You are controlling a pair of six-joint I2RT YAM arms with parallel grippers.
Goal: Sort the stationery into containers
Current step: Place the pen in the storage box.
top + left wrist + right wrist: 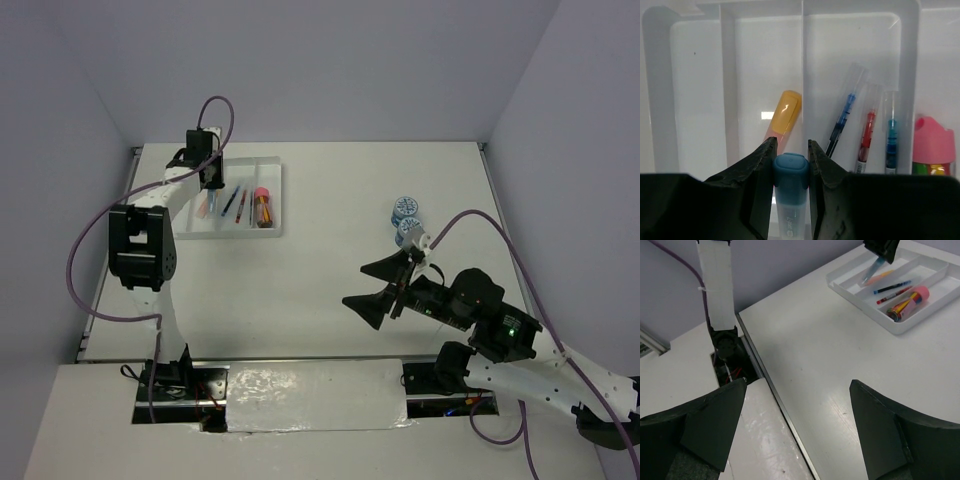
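1. Left wrist view showed the left tool (pixel 791 146) partly closed on the pale blue tube (pixel 790 200), with the blue cap between its fingertips.
2. The tube hung over the white tray (pixel 695 100), above the compartment where the orange-capped tube (pixel 785 112) lay, just beside the divider to the pens (pixel 842 120).
3. Its long axis ran along the fingers and along that compartment, so I judged a release would drop it there.
4. The left arm reached over the tray with the wrist bent down. The right tool (pixel 372 288) stood wide open and empty, well apart, near the two tubs (pixel 405 208).
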